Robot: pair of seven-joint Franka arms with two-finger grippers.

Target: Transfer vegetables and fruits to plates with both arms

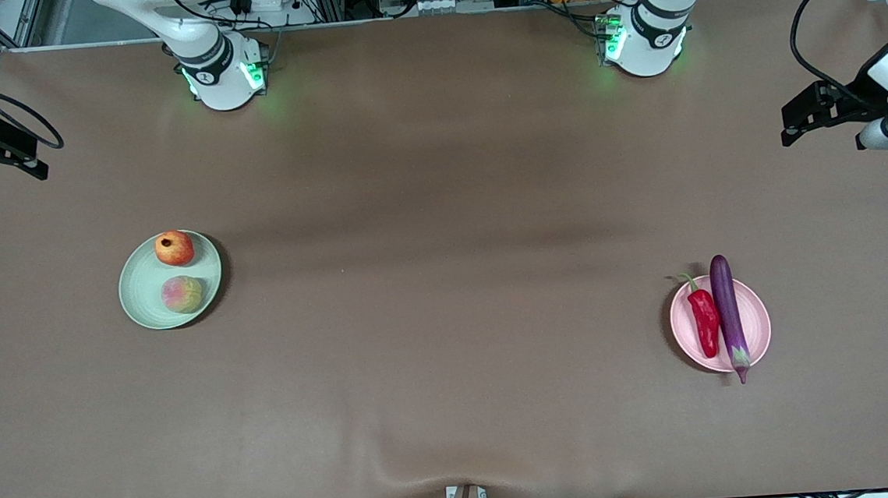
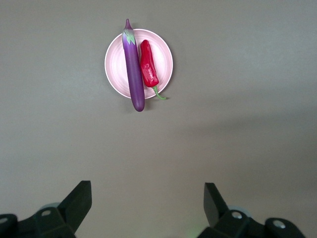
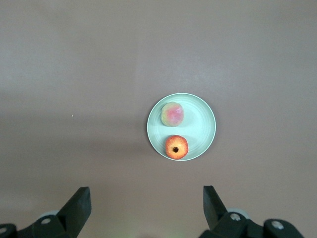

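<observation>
Looking down from the high camera, I saw the brown table (image 1: 438,163) with both plates already loaded. Toward the right arm's end of the table sat the pale green plate (image 1: 137,290), well in from every edge, carrying the two fruits: the red pomegranate (image 1: 174,248) lay on the part of the plate farther from the front camera, and the peach (image 1: 181,294) lay nearer to that camera, just beside it. My right wrist camera showed the same pair on the green plate (image 3: 200,124), with the peach (image 3: 172,114) and the pomegranate (image 3: 177,147) close together, the pomegranate's crown facing up.

Toward the left arm's end of the table sat the pale pink plate (image 1: 758,328), closer to the table's front edge than the green one. The purple eggplant (image 1: 728,315) lay across it, both ends overhanging the rim, and the red chili pepper (image 1: 704,320) rested alongside it, touching or nearly so, with its curled green stem past the rim.

I had both arms waiting. The right gripper (image 3: 146,210) hung high over the bare table short of the green plate, fingers spread wide and holding nothing. The left gripper (image 2: 147,208) hung likewise over bare table short of the pink plate, fingers wide apart and empty.
</observation>
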